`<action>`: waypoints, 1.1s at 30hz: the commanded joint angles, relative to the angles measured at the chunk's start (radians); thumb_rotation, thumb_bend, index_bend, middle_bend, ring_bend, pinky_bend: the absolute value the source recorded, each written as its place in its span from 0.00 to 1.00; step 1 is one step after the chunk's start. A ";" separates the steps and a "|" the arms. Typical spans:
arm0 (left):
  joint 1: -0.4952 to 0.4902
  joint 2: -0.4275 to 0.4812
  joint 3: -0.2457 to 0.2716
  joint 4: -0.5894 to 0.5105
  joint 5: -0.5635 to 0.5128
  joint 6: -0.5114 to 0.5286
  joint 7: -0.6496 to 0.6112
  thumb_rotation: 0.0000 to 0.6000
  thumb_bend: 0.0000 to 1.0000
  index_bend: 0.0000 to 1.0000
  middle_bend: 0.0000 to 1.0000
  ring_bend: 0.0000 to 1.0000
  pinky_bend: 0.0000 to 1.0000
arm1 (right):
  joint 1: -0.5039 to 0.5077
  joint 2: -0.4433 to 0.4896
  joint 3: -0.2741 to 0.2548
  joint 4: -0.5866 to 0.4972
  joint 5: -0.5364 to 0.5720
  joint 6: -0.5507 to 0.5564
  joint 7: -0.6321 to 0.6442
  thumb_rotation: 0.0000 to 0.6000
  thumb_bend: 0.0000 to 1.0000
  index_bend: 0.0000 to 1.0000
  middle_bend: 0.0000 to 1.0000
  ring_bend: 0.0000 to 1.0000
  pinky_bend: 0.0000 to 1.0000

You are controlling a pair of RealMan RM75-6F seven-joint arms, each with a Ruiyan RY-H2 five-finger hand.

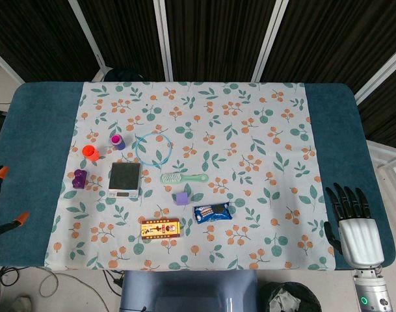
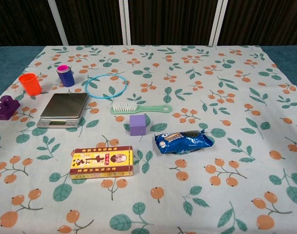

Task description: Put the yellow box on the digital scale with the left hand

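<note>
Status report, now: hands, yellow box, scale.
Right hand open at table edge; left hand open at the opposite edge. Yellow box lies flat, untouched, near side of empty digital scale. Nothing between them.

Yellow box [image 1: 160, 228] lying near table front, digital scale [image 1: 125, 180] behind it, right hand [image 1: 354, 218] open at edge

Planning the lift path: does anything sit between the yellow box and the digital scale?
Nothing visible does. The yellow box lies flat in front of the digital scale with only bare tablecloth between them. The purple cube and green brush sit off to the side, clear of that line.
</note>
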 commanded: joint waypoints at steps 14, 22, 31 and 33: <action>-0.001 0.000 0.002 0.001 0.004 0.000 0.001 1.00 0.10 0.01 0.04 0.01 0.08 | -0.005 0.004 0.002 -0.001 0.002 0.009 0.005 1.00 0.51 0.03 0.07 0.06 0.01; -0.006 -0.010 0.001 0.025 0.047 0.029 -0.006 1.00 0.12 0.02 0.11 0.10 0.18 | -0.006 0.007 0.002 -0.001 0.004 0.008 0.012 1.00 0.51 0.03 0.07 0.06 0.01; -0.036 -0.044 0.015 0.076 0.107 0.017 0.033 1.00 0.38 0.05 0.58 0.51 0.53 | -0.006 0.008 0.002 0.002 0.013 0.001 0.010 1.00 0.51 0.03 0.07 0.06 0.01; -0.055 -0.035 0.024 0.064 0.120 -0.017 0.061 1.00 0.46 0.06 0.69 0.62 0.64 | -0.004 0.006 0.002 0.003 0.015 -0.002 0.008 1.00 0.51 0.03 0.07 0.06 0.01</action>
